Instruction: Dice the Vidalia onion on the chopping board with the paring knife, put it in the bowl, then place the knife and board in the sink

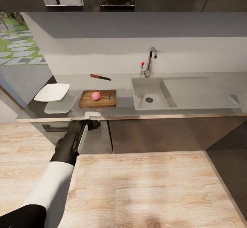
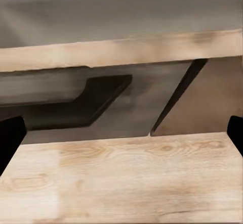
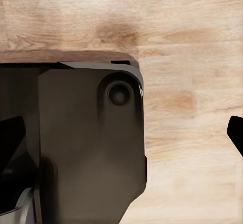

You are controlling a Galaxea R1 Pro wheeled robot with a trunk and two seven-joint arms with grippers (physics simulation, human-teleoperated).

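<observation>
The pinkish-red Vidalia onion (image 1: 96, 95) sits whole on the brown chopping board (image 1: 103, 101), on the grey countertop (image 1: 123, 109) left of the sink (image 1: 161, 92). Behind the board lies the red-handled paring knife (image 1: 100, 77), near the wall. At the counter's left end stands the white square bowl (image 1: 52, 92). My left gripper (image 1: 92, 116) is at the counter's pale front edge, just in front of and below the board. In the left wrist view its dark fingertips (image 2: 10, 138) stand wide apart, open and empty. The right gripper (image 3: 121, 133) is open over the floor.
The sink basin holds nothing, and its chrome tap (image 1: 150, 60) with the red knob stands behind it. Dark cabinets (image 2: 101, 97) fill the space under the counter edge. A pale wooden floor (image 1: 144, 187) lies in front. The robot's dark base (image 3: 86, 148) is below the right gripper.
</observation>
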